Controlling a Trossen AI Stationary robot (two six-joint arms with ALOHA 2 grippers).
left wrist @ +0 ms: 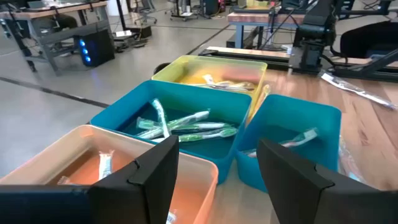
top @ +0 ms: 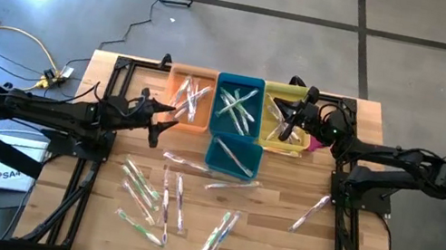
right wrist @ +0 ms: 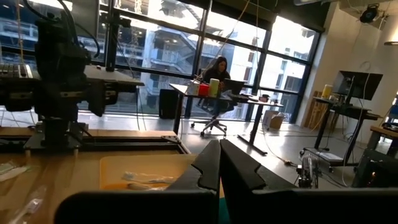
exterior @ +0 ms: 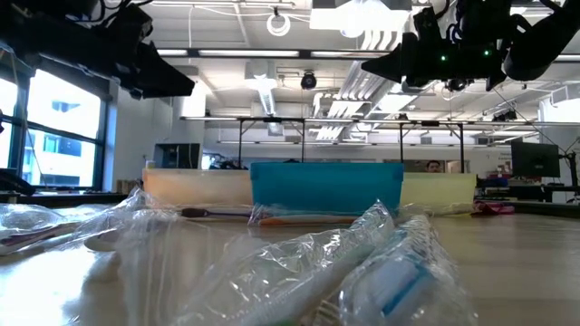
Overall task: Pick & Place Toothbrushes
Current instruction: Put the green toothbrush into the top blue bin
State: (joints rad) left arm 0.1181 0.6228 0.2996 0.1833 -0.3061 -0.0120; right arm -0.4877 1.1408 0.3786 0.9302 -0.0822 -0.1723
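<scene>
1. Dark left gripper (top: 167, 121) is partly open and holds nothing. It hangs just beside the orange bin (top: 192, 98), at that bin's near left corner. Its fingers (left wrist: 152, 173) frame the bins in the left wrist view.
2. Right gripper (top: 293, 112) is clenched, the two fingers meeting with nothing seen between them. It is over the yellow bin (top: 285, 118).
3. Bins counted: four. Orange, a large blue bin (top: 237, 106) and yellow stand in a row at the far side of the wooden table (top: 275, 245). A smaller blue bin (top: 234, 156) sits just in front of the large blue one.
4. Every bin holds wrapped toothbrushes. The large blue bin shows about five with green and white handles (left wrist: 186, 124). The small blue bin shows one or two. The counts in the orange and yellow bins cannot be told.
5. Loose toothbrushes (top: 146, 194) lie scattered on the table in front of the bins, roughly fifteen. There is a cluster at the left, a pair (top: 219, 233) near the middle, one (top: 311, 211) apart at the right, and a few just before the small blue bin.
6. A pink item (top: 315, 145) shows beside the yellow bin, partly hidden under the right arm.
7. No legible writing on bins or wrappers. Lettering on a white card (top: 4, 175) below the table's left edge is too small to read whole.
8. A person (right wrist: 216, 70) sits at a desk in the room beyond.
</scene>
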